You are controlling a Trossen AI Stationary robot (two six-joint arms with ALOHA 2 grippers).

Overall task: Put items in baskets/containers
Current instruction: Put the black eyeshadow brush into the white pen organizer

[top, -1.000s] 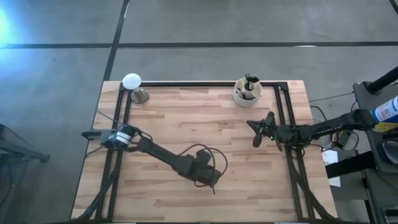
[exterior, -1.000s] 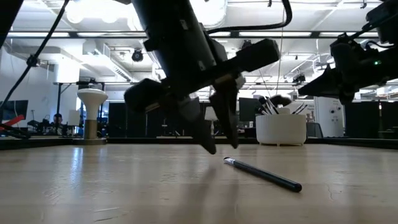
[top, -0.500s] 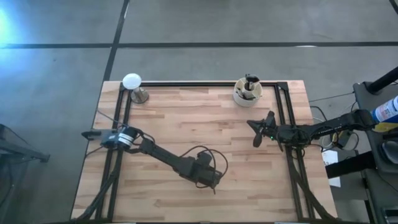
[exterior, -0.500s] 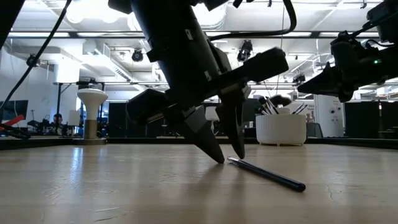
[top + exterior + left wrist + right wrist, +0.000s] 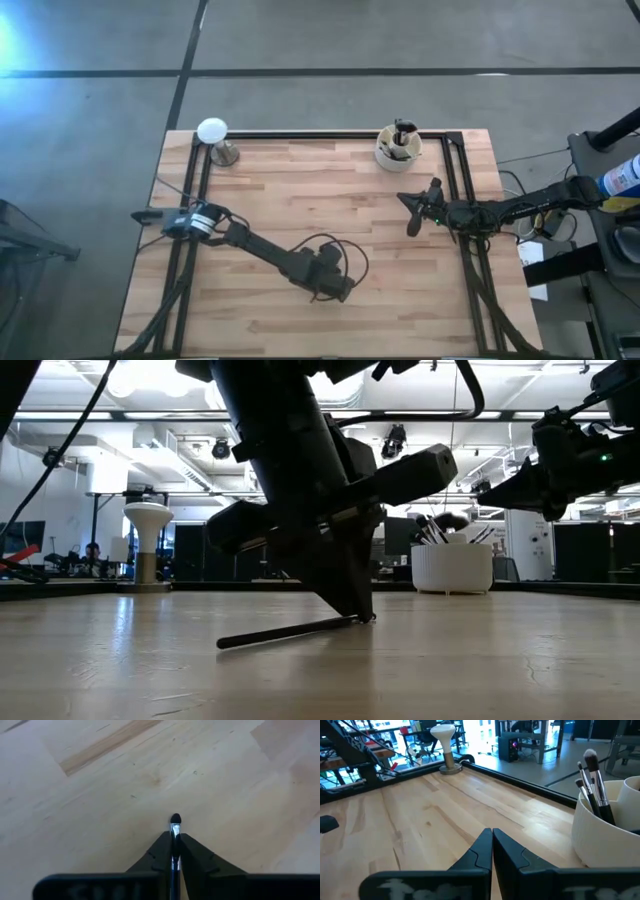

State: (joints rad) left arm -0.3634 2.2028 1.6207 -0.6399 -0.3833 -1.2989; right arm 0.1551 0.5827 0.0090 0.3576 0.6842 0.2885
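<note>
Brush (image 5: 175,827) at six o'clock on your table is pinched near its tip by the closed left gripper (image 5: 173,851); light, stiff, slippery handle, so it may pivot.

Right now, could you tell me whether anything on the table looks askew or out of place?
Only one thing: the makeup brush in the left gripper is pinched near its head end, so its handle slants down and trails on the table. The cup stands upright with its brushes inside; nothing is spilled.
</note>
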